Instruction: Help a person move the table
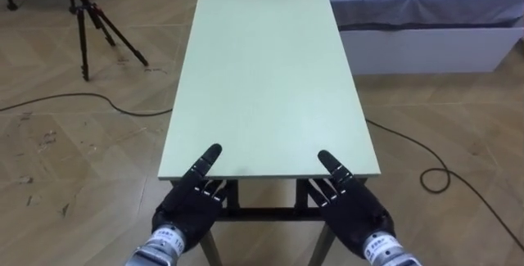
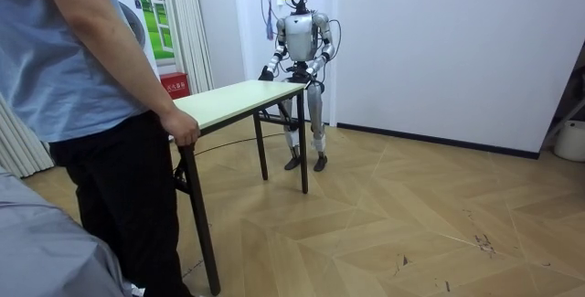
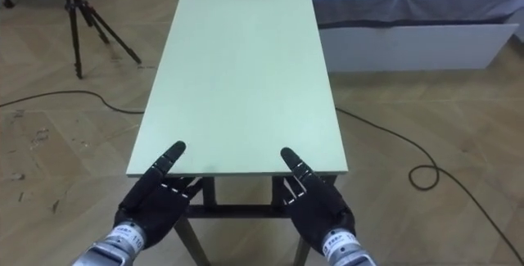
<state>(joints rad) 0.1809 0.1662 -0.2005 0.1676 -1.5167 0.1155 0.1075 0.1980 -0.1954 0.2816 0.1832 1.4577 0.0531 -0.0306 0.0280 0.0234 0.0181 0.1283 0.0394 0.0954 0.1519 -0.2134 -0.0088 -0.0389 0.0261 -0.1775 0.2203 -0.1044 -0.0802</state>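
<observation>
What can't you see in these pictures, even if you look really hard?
Head of the person: cut off by the room view's top edge.
Top of the tripod: cut off by the eye views' top edge.
Whether the left hand and right hand touch the table: its near edge hides that in the eye views; too small in the room view.

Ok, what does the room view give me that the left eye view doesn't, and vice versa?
Room view: the person standing at the far end, the person's hand gripping the table, and the robot standing at the other end by a white wall. Left eye view: the robot's left hand and right hand close up at the near edge, with a tripod, a bed and a floor cable alongside. Both: the table's pale green top.
</observation>
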